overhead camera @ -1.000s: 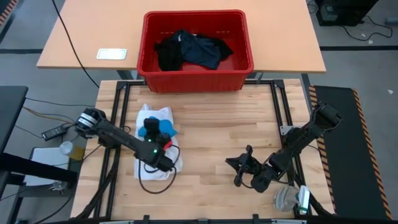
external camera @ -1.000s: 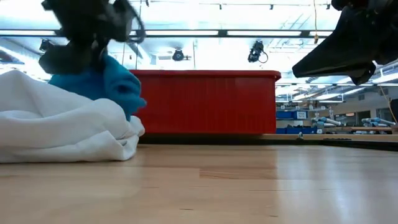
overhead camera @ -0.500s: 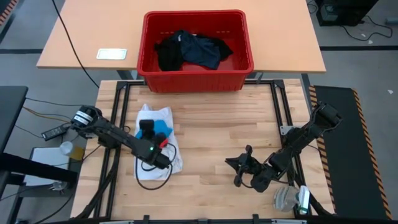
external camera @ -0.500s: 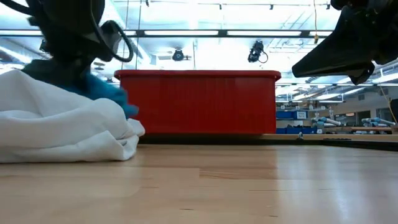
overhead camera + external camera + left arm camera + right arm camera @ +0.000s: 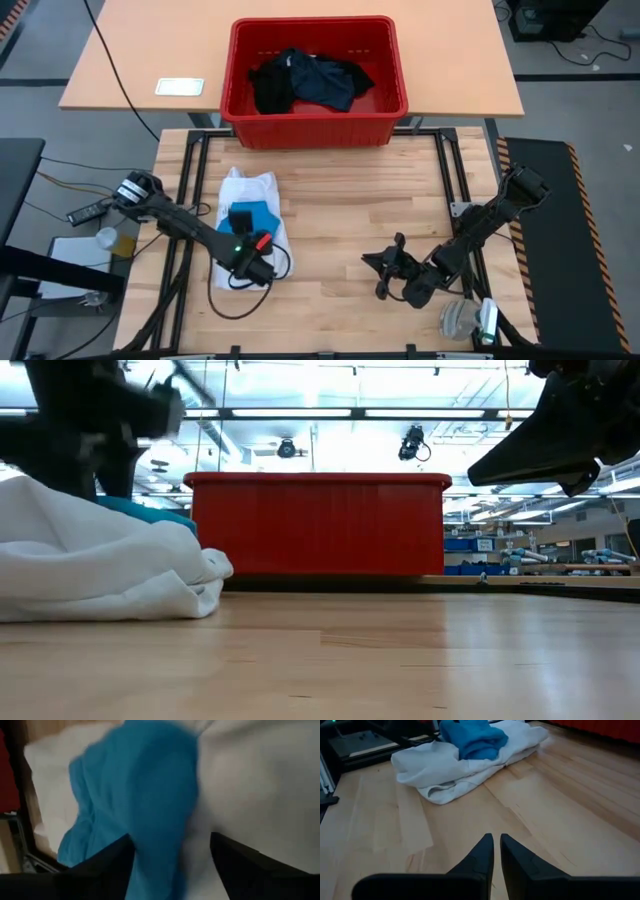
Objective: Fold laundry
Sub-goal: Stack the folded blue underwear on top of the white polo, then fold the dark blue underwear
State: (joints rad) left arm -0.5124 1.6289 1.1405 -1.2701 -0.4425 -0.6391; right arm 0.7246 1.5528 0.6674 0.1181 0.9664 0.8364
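Small bright blue cloth piece (image 5: 254,212) has just been released: the left gripper (image 5: 243,214), lower left of the high view, now has fingers spread above it, pulled back from the earlier pinch. Blue piece is laid flat on the white cotton shirt (image 5: 262,185) on the wooden desk (image 5: 350,210). Stacking step judged done. Right gripper (image 5: 383,268), lower right, is parked, fingers pressed together. Black garments (image 5: 310,78) remain in the red plastic crate (image 5: 240,110), top centre.

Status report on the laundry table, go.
Left gripper open over blue piece, nothing held. Blue piece lies on white shirt. Right gripper shut, empty, parked right. Black garments in crate.
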